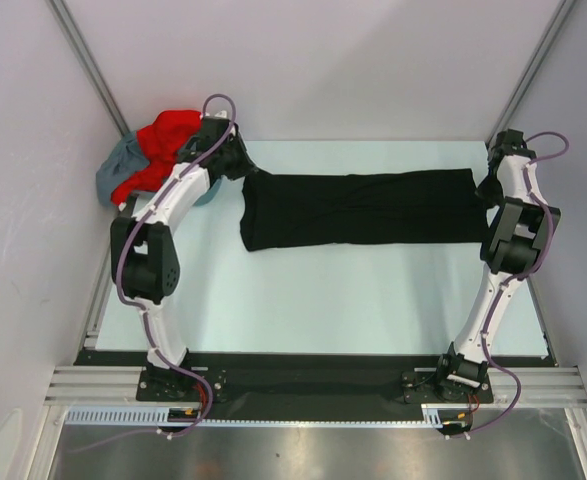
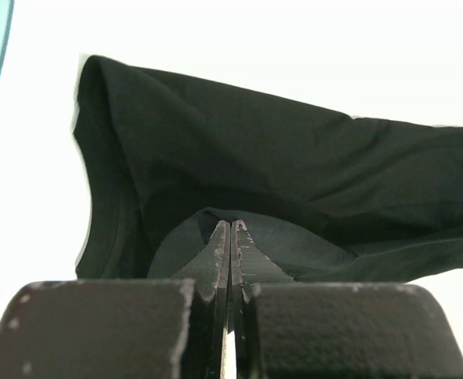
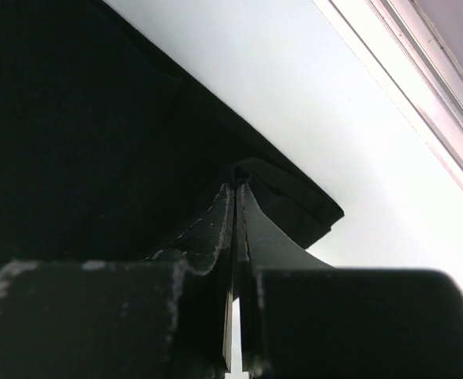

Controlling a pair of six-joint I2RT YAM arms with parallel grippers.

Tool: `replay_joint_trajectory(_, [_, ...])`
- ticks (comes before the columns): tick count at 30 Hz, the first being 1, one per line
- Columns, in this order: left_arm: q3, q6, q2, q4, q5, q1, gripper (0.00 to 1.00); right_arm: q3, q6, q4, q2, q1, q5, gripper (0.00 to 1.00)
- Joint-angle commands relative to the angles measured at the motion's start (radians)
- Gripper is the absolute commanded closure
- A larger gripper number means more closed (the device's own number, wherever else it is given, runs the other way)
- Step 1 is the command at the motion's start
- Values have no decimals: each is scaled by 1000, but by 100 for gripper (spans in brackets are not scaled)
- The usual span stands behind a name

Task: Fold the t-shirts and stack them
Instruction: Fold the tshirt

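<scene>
The table [image 1: 323, 300] is the biggest thing, a smooth, pale blue-white slab filling the middle of the top view. Across its upper middle lies the black t-shirt [image 1: 363, 208], soft matte cloth drawn out into a long, roughly rectangular band with shallow creases running along it. Its left end is wider and rounded at the corners. In the upper left corner of that view the red t-shirt [image 1: 168, 132] sits as a bright crumpled heap. It rests partly on the grey-blue t-shirt [image 1: 116, 168], a duller bunched lump at the table's left edge.

The left gripper [image 2: 229, 229] has rough, dark, wedge-shaped fingers pressed together with only a hairline between them. Their tips pinch the black t-shirt's edge, and the cloth arches up and away from them across the middle of the left wrist view, with a thick folded hem on its left side. The right gripper [image 3: 237, 189] is likewise pressed together, nipping a small rolled fold of hem at its tips. The black cloth fills the left and upper left of the right wrist view, and bare table runs to the upper right. In the top view the shirt spans from one gripper to the other.
</scene>
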Motion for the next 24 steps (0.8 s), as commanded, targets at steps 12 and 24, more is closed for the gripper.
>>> replay_joint_trajectory(12, [203,14,127,-21,4,15,100,80,-4,-12,43,-11,3,100])
replay_joint_trajectory(24, [261,12,195,-44,13,41,100,107,5,-14,72,-8,-9,100])
